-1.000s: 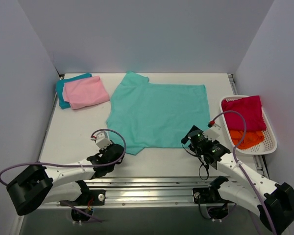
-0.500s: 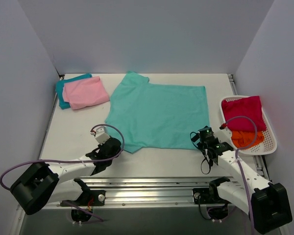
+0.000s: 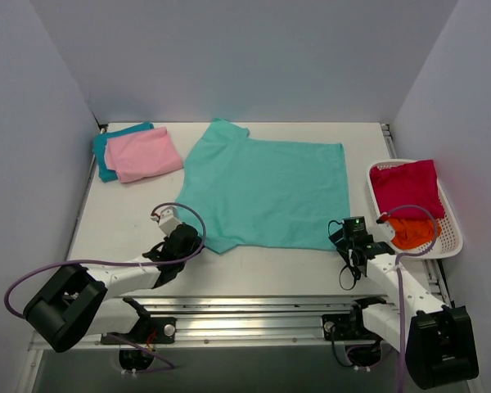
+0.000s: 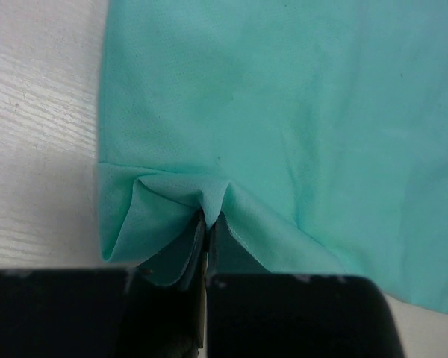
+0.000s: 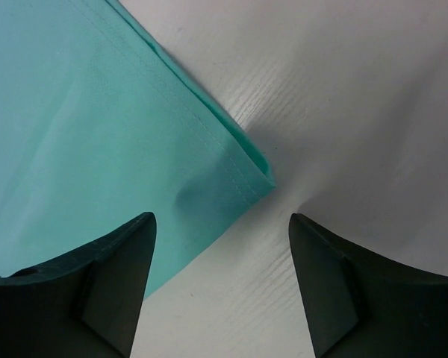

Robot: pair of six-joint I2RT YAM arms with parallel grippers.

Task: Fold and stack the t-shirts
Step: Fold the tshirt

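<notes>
The mint green t-shirt (image 3: 270,192) lies spread flat across the middle of the table. My left gripper (image 3: 188,240) is at its near left corner. In the left wrist view the gripper (image 4: 207,224) is shut on a pinched fold of the green hem (image 4: 172,195). My right gripper (image 3: 350,229) is at the near right corner. Its fingers (image 5: 119,261) stand open on either side of the hem corner (image 5: 246,175), one over cloth and one over bare table. A folded pale pink t-shirt (image 3: 143,154) lies on a teal blue one (image 3: 105,151) at the back left.
A white basket (image 3: 454,237) on the right holds a crimson t-shirt (image 3: 405,188) over an orange one (image 3: 409,232). Grey walls enclose the table on three sides. A metal rail (image 3: 254,315) runs along the near edge.
My right gripper has moved right and slightly back to the shirt's near right corner, and its jaws have narrowed. The left gripper has shifted slightly forward, staying shut on the hem.
</notes>
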